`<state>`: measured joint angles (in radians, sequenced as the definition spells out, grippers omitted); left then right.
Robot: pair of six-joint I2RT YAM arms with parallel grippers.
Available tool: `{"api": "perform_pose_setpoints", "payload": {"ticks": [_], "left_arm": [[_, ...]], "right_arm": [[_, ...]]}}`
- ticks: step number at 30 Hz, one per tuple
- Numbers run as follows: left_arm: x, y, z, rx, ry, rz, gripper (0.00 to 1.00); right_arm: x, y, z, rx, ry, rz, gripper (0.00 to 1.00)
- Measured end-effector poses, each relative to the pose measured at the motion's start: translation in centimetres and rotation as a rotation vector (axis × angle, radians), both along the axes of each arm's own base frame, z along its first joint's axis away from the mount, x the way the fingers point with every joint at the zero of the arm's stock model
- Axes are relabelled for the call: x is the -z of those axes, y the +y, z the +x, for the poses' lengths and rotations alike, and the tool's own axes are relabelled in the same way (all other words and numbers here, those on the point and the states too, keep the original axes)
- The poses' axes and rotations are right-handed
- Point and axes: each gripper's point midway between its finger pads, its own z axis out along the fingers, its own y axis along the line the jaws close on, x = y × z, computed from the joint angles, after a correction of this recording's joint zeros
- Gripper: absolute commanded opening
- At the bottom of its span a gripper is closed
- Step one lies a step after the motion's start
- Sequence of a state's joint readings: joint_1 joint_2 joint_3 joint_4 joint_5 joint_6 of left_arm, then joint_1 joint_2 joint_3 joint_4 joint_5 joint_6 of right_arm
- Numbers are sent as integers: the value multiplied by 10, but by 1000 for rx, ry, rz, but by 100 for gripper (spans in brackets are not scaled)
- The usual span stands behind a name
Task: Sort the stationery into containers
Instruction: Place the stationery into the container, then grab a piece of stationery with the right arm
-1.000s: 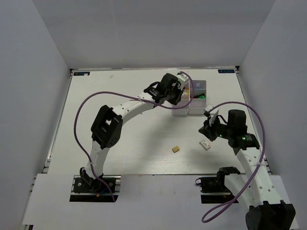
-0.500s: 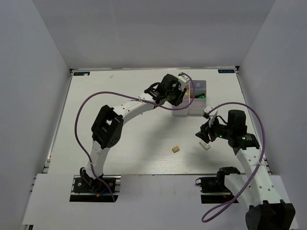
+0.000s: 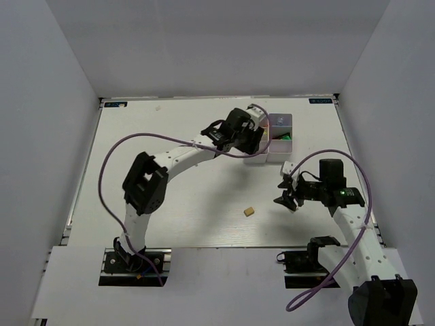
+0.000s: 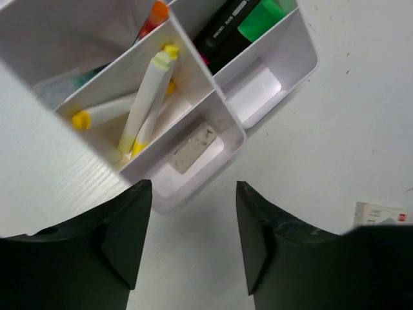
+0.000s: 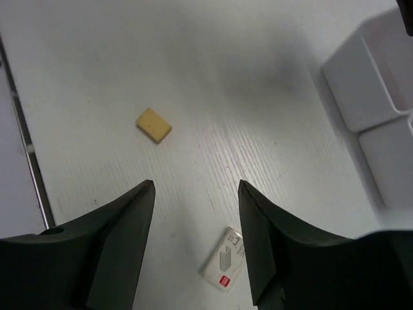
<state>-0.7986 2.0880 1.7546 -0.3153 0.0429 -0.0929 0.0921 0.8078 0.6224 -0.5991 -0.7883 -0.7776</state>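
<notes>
From above, the tan eraser [image 3: 249, 212] is lying on open table, well apart from the white six-compartment box [image 3: 277, 155]. The left gripper [image 4: 190, 190] is hanging spread and empty over a grey eraser [image 4: 191, 147] slanting across its compartment. The right gripper [image 5: 196, 187] is hanging spread, empty, above a white eraser [image 5: 224, 266] lying diagonally.

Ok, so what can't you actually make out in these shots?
Top view: the left arm covers part of the white box; its contents are too small to identify.
Top view: the white eraser is hidden beneath the right gripper.
Left wrist view: the far-left compartment has contents that are blurred and cut by the top edge.
Right wrist view: the box runs off the right edge, insides unseen.
</notes>
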Motion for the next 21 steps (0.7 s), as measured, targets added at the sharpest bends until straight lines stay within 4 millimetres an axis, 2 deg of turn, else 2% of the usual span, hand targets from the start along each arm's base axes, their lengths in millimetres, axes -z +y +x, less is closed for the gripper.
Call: {"api": "perform_pose_setpoints", "payload": {"ticks": [1, 3, 8, 9, 11, 14, 17, 19, 21], "left_arm": [[-3, 6, -4, -29, 15, -12, 71], [-10, 34, -23, -91, 62, -11, 99], [-43, 112, -89, -229, 109, -115, 99], [-44, 130, -107, -259, 120, -147, 99], [-39, 158, -137, -301, 151, -185, 99], [-15, 191, -173, -367, 208, -227, 99], [8, 214, -195, -427, 263, -235, 99], [13, 224, -204, -460, 281, -247, 99], [9, 228, -208, -479, 282, -275, 99]], "right_arm": [[2, 3, -4, -56, -23, -5, 61], [11, 8, -12, -169, -58, -20, 62], [42, 20, -24, -387, -36, -65, 64], [49, 24, -26, -429, -21, -77, 64], [62, 29, -30, -498, -7, -116, 66], [76, 37, -35, -583, -10, -182, 66], [85, 46, -34, -628, -11, -247, 66], [88, 54, -28, -634, -14, -281, 66], [90, 62, -22, -636, -26, -307, 66]]}}
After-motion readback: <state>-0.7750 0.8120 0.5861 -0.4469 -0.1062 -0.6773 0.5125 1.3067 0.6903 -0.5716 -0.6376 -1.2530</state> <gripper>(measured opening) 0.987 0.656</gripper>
